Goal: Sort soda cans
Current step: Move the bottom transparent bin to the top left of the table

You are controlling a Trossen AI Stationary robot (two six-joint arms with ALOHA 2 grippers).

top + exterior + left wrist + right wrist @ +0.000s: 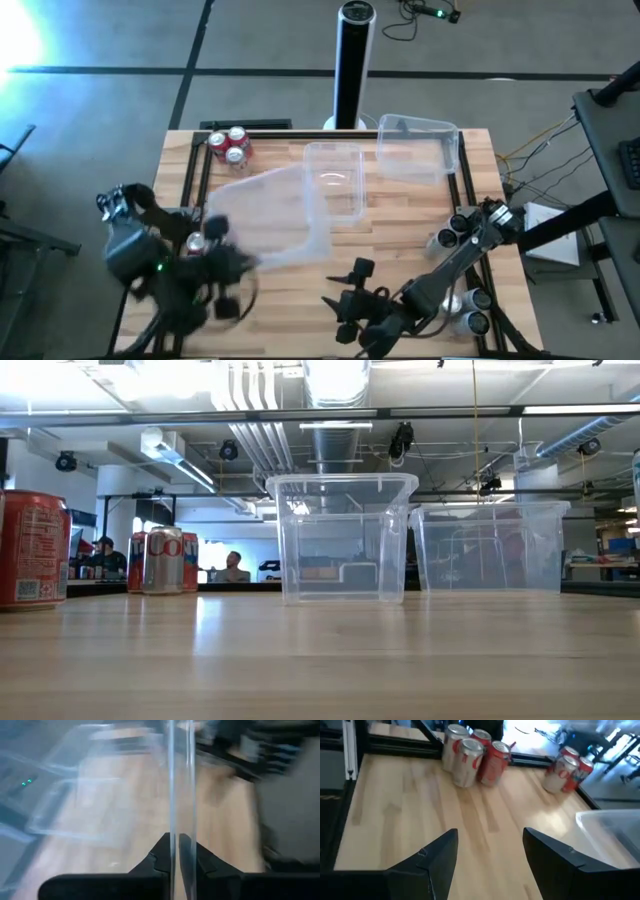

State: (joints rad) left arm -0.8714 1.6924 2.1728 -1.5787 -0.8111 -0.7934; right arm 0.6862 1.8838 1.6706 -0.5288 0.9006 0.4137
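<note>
Red-and-silver soda cans (470, 752), script lettering unreadable. Left gripper (175, 851) pinching clear tub wall (179, 780); right gripper (490, 851) spread.

text: "CO" | on: silver-red soda can (163, 560) | other print: unreadable

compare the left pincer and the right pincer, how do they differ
The left pincer is shut on a clear tub's wall; the right pincer is open, holding nothing. The left pincer faces that tub; the right pincer faces soda cans. Both are dark.
</note>
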